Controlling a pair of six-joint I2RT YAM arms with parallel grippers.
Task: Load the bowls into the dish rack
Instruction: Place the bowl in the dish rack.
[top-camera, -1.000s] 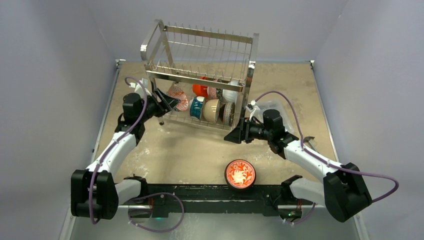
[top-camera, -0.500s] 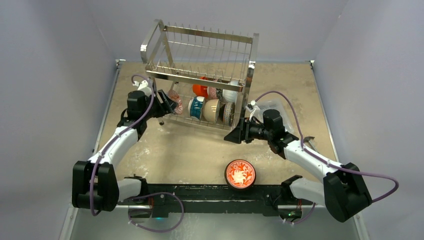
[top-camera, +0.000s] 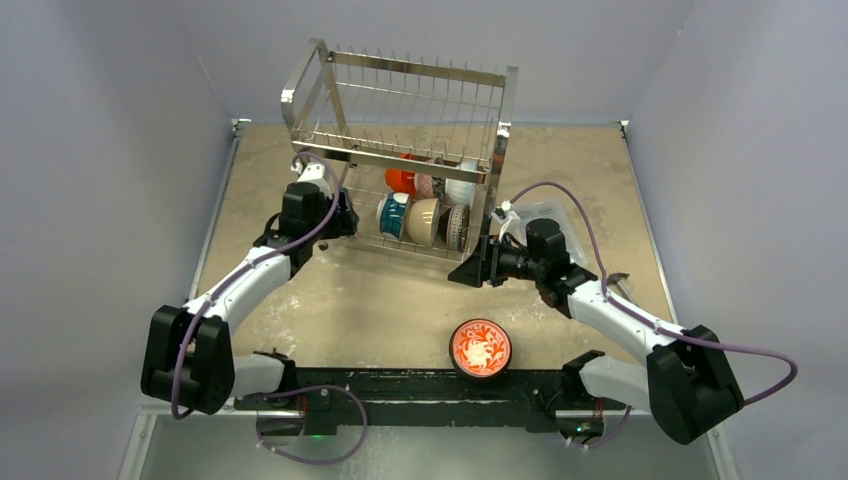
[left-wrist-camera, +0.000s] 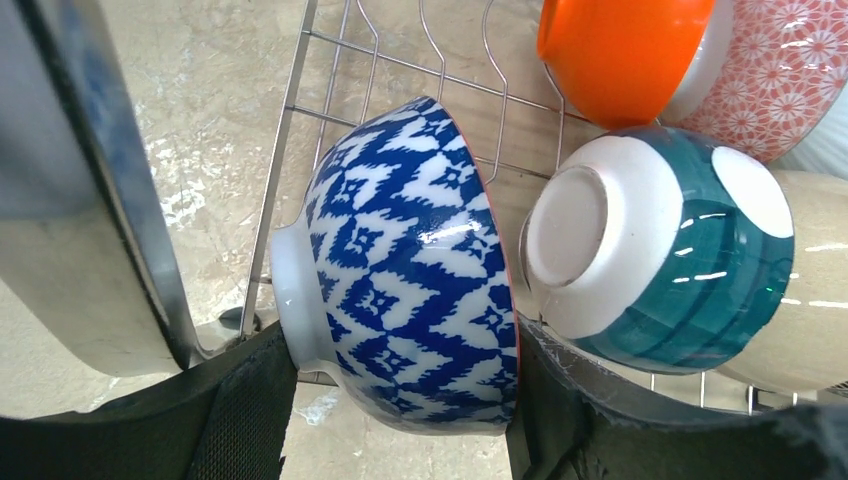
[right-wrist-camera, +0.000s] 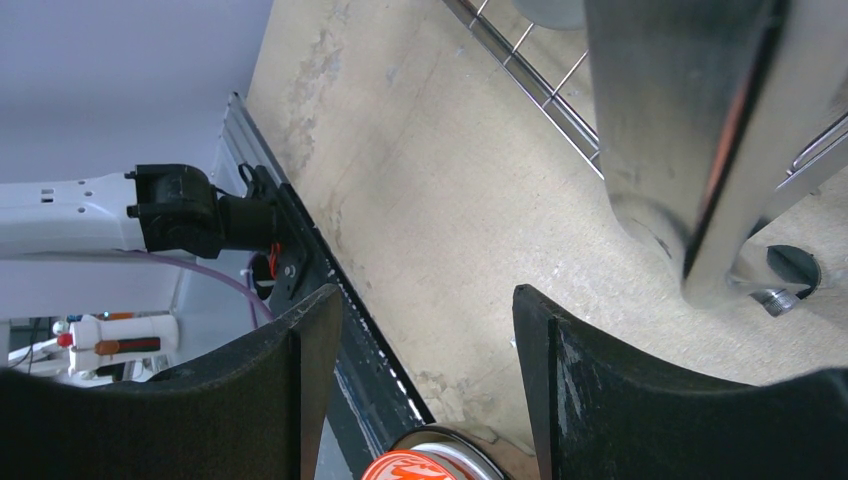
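One blue patterned bowl (left-wrist-camera: 410, 290), clamped in the left gripper (left-wrist-camera: 400, 400), had been lowered into the dish rack's (top-camera: 400, 158) lower shelf since a second earlier; the right gripper (right-wrist-camera: 425, 380) was held apart, empty, unmoved.

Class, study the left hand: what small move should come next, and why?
Probably open the left hand and release the blue patterned bowl: it appears tipped on edge over the dish rack lower wires, beside the teal bowl.
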